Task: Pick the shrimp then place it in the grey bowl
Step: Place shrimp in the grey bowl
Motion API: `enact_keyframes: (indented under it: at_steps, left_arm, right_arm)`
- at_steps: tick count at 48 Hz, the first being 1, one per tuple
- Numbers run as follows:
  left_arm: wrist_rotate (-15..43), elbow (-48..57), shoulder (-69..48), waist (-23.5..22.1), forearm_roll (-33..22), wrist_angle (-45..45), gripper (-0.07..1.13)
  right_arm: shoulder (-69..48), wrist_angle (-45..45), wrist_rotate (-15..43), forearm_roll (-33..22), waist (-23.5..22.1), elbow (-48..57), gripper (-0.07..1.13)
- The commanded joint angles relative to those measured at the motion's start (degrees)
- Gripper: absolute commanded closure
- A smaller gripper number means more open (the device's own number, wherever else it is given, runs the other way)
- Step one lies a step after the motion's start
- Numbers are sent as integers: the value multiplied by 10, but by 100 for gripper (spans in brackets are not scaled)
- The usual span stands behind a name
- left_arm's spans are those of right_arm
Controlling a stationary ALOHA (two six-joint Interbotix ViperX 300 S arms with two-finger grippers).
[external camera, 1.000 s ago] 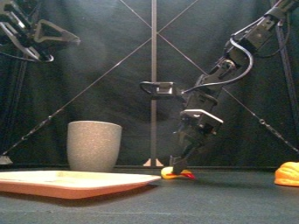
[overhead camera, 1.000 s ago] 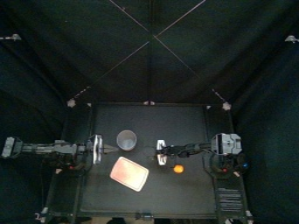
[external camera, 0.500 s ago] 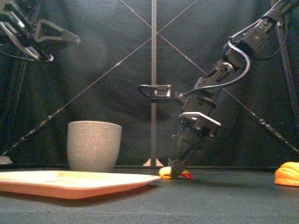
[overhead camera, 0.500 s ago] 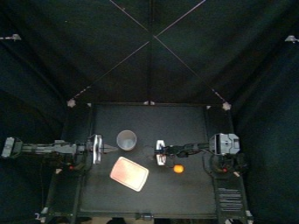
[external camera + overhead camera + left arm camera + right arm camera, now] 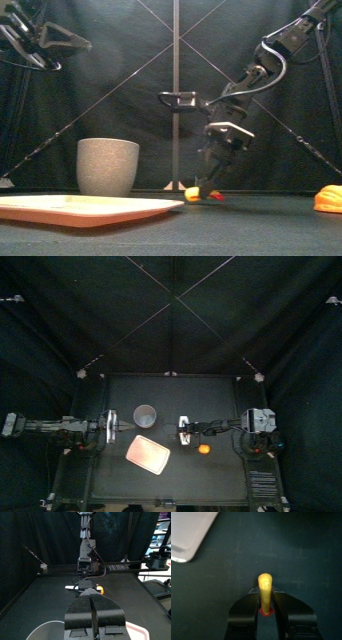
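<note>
Right end effector pinching shrimp, wrist view

Yellow shrimp pinched between fingers; grey bowl upright, apart.

The shrimp is partly hidden between jaws of the right end effector (pink tray cut off).

Four loose things in all: one tall grey speckled cup at the far left, one flat pink tray nearer, one shrimp mid-scene, one orange toy food right.
</note>
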Motion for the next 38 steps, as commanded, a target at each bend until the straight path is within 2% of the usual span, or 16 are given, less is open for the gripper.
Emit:
enact_keyframes:
  at_steps: [1,13,27,33,38]
  left_arm:
    - [0,-7,1,2,0,-5,98]
    - [1,-7,2,2,0,-5,98]
    - [0,-5,2,3,0,-5,98]
    - [0,-5,2,2,0,-10,98]
    - [0,-5,1,2,0,-11,98]
  right_arm:
    - [-52,-2,-1,-4,0,-37,63]
    - [-78,-19,-4,-39,1,-102,63]
    - [-33,-88,0,-71,-8,-178,62]
    - [-11,-102,0,-76,-20,-207,58]
    - [8,-111,0,-76,-36,-230,50]
